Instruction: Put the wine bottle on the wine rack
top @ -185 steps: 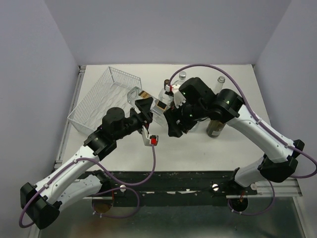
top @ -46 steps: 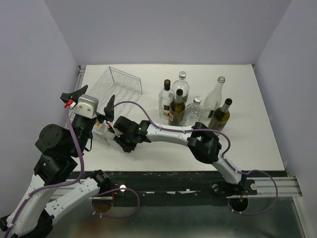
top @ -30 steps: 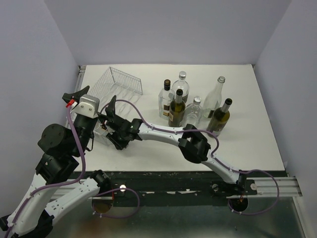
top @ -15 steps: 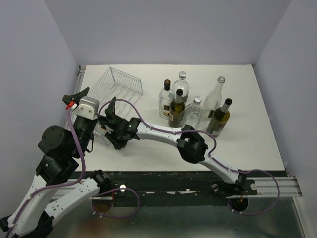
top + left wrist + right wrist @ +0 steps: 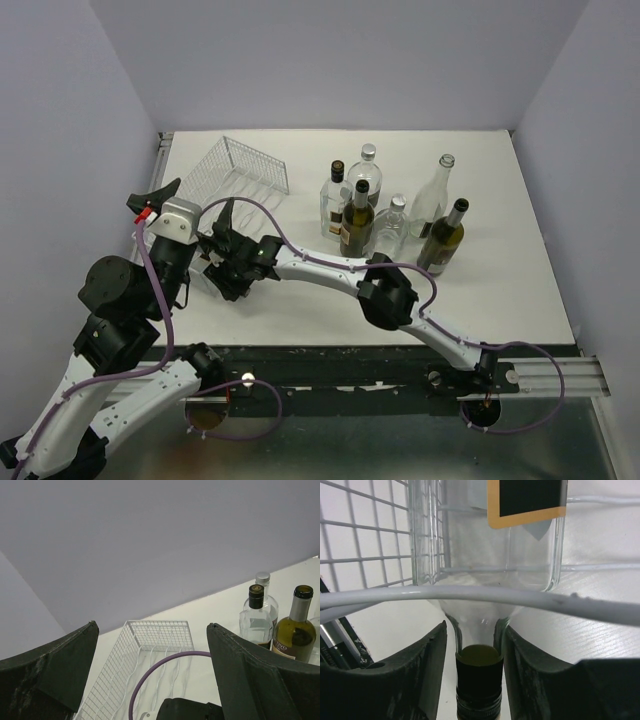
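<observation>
The bottle lies on its side in the near end of the rack. Its neck points out past the raised edge wire, with the dark cap between the right jaws. Those jaws sit close on either side of the neck, partly parted; whether they press it I cannot tell.

The main risk, as I judge it, is a drag on retreat. If one jaw rubs the neck as the arm pulls away, the bottle could slide out of its cradle or ride up on the edge wire, and the light rack could shift on the counter.

A second risk is the swing home. The right arm is stretched far to the left, low over the counter, with its elbow just near of the standing bottles, so a wide sweep could knock one over.

The left arm is reared up at the left, its jaws wide open and empty, looking over the rack toward the far wall. It is close beside the right wrist, so the two could clip each other
</observation>
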`<state>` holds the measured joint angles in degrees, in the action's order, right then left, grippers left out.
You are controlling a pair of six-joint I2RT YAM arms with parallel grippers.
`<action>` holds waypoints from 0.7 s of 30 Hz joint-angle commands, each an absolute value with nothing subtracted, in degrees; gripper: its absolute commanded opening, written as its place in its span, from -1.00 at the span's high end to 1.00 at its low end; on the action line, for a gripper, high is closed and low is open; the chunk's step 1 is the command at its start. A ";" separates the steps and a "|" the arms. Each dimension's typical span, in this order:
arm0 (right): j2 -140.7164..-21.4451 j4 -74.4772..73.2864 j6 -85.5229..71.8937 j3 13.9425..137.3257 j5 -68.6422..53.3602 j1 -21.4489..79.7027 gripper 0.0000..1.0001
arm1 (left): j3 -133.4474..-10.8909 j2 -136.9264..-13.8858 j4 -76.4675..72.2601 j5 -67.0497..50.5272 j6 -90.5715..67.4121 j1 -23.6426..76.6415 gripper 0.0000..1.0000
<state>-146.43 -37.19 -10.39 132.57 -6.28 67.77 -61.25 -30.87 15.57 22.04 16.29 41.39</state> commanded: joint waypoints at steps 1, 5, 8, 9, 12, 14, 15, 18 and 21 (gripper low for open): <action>-147.13 -36.65 -9.67 135.18 -7.82 68.38 -0.13 | -61.08 -29.80 15.12 22.50 16.70 41.66 -0.99; -147.04 -36.91 -10.28 134.91 -6.95 68.47 -0.27 | -60.91 -29.18 15.21 22.59 16.79 41.57 -0.98; -145.82 -37.09 -10.37 133.60 -4.93 68.38 -0.41 | -60.82 -28.74 15.38 22.85 16.88 41.57 -0.98; -145.03 -37.00 -10.55 132.55 -4.23 68.38 -0.47 | -60.82 -28.48 15.38 22.85 16.96 41.66 -0.98; -140.55 -35.69 -10.90 127.64 -2.38 68.38 -0.62 | -61.17 -28.30 15.29 22.85 16.96 41.57 -0.98; -136.60 -33.33 -9.85 123.25 -3.33 68.38 -0.73 | -61.43 -28.30 15.21 22.76 17.05 41.57 -0.98; -134.23 -31.66 -8.63 120.79 -4.82 68.29 -0.78 | -61.70 -28.30 15.21 22.59 17.22 41.57 -0.98; -127.90 -26.64 -6.77 113.75 -6.06 68.38 -0.92 | -62.57 -28.21 15.38 21.62 17.40 41.57 -0.98; -123.41 -27.15 -5.72 112.33 -6.42 68.29 -0.96 | -63.37 -28.04 15.47 20.83 17.32 41.66 -0.99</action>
